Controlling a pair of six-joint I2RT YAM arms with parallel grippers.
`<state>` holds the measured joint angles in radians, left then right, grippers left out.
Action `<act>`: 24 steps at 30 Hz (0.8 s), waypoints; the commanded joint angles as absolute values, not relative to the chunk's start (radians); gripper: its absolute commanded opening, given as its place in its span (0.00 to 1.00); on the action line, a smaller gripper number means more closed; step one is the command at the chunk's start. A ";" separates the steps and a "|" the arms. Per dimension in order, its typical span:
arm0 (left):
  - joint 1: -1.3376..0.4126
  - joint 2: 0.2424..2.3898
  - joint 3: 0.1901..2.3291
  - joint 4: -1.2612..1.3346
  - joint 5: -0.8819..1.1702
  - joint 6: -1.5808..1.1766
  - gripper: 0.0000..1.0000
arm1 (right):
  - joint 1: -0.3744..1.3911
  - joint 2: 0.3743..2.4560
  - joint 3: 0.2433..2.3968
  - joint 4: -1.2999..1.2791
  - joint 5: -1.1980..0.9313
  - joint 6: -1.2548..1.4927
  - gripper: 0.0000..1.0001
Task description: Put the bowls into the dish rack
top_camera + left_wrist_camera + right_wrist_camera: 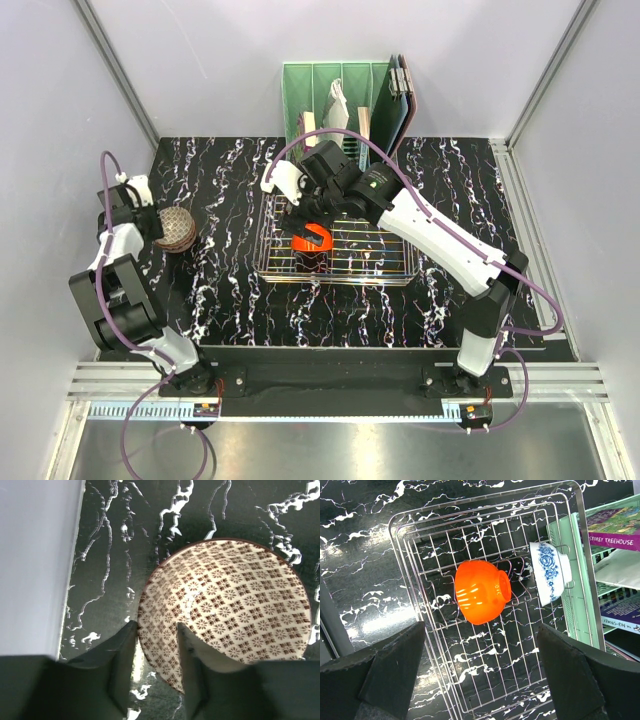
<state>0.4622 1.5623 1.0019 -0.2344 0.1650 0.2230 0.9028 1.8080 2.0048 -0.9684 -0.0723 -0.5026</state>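
Note:
A cream lattice bowl [235, 595] rests on the black marbled table at the far left [176, 229]. My left gripper [155, 625] is closing on its near rim, one finger outside and one inside. The chrome dish rack [395, 262] sits mid-table. In it an orange-red bowl [482, 592] stands on its side against the tines, and a white-blue bowl [550, 572] stands on edge near the far rim. My right gripper [480, 645] hovers open over the rack [400, 535] just above the orange bowl [312, 240], holding nothing.
A green slotted organizer [330, 85] holding books and a dark board [402, 100] stands behind the rack. White walls close in the left, back and right sides. The right arm's forearm [440, 235] stretches over the rack's right end.

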 commanded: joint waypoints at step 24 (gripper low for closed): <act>0.463 1.525 1.089 -0.244 0.183 0.204 0.00 | 0.896 1.813 2.069 -0.963 -0.094 -0.486 1.00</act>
